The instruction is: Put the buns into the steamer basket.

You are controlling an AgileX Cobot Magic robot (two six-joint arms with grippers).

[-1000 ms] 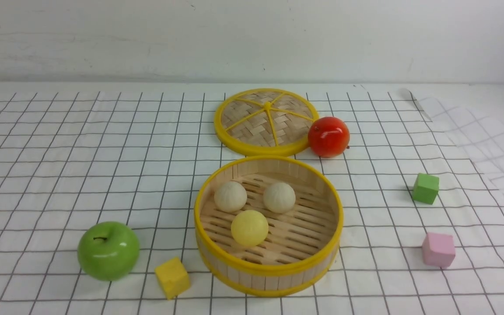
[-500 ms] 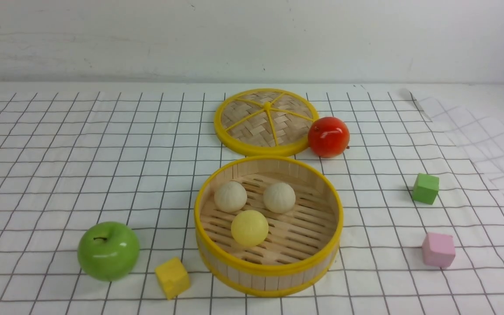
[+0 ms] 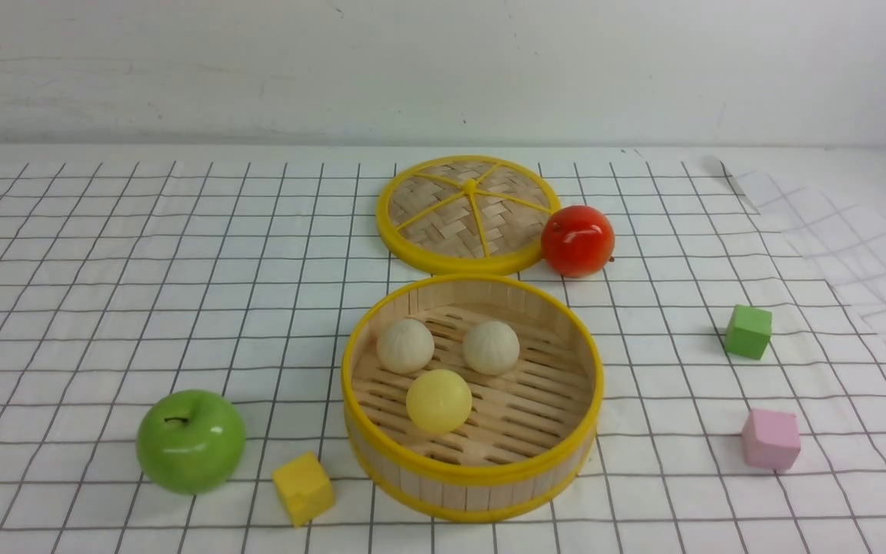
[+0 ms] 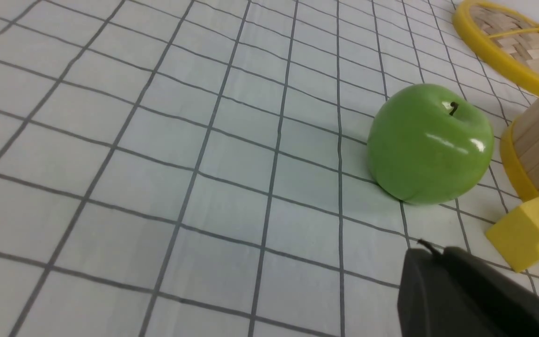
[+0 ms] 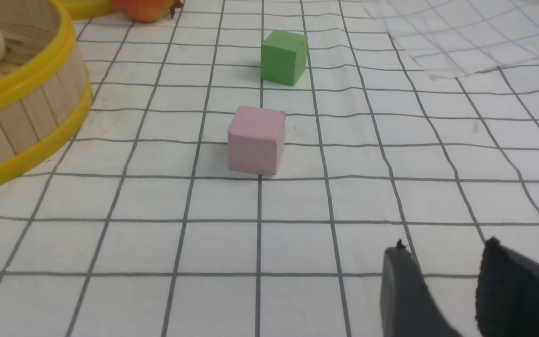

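White gridded surface (image 3: 104,254) carries the steamer basket (image 3: 474,473) with three light, probably soft buns (image 3: 438,401) inside, left fingers (image 4: 431,262) together, right fingers (image 5: 405,276) slightly apart, empty.

Matte buns (image 3: 438,400); wooden-slat steamer basket (image 3: 474,485); glossy green apple (image 3: 191,440); creased cloth (image 3: 104,269).

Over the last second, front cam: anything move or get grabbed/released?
Nothing visibly changed. All three buns sit in the steamer basket as before; the lid, red fruit, green apple and the yellow cube, green cube and pink cube are where they were. No arm shows in the front view, then or now.
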